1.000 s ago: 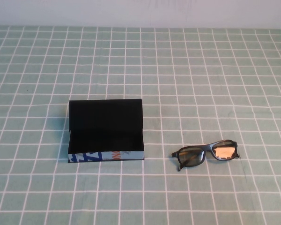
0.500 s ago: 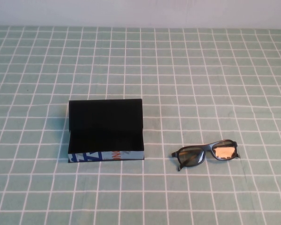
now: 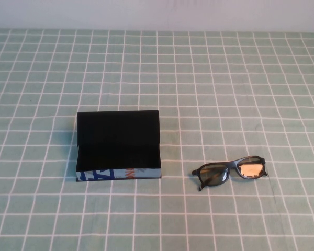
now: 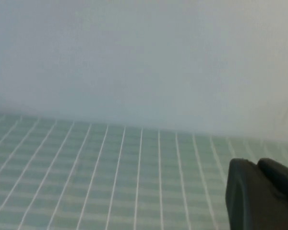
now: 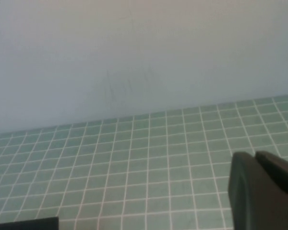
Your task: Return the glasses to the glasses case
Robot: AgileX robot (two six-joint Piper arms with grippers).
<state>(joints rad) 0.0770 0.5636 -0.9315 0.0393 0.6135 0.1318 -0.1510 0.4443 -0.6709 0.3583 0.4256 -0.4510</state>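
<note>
The glasses case (image 3: pixel 119 148) lies open left of the table's middle, with its black lid raised at the back and its light front edge with blue and orange print facing me. The glasses (image 3: pixel 230 172) lie on the cloth to its right, apart from it, black-framed with orange-brown lenses and their arms folded. Neither arm shows in the high view. My left gripper (image 4: pixel 257 164) is shut and empty above the bare cloth. My right gripper (image 5: pixel 254 155) is shut and empty too, also above the cloth.
A green cloth with a white grid (image 3: pixel 225 94) covers the table up to a pale wall (image 3: pixel 157 13) at the back. A black edge (image 5: pixel 24 224) shows in a corner of the right wrist view; I cannot tell what it is.
</note>
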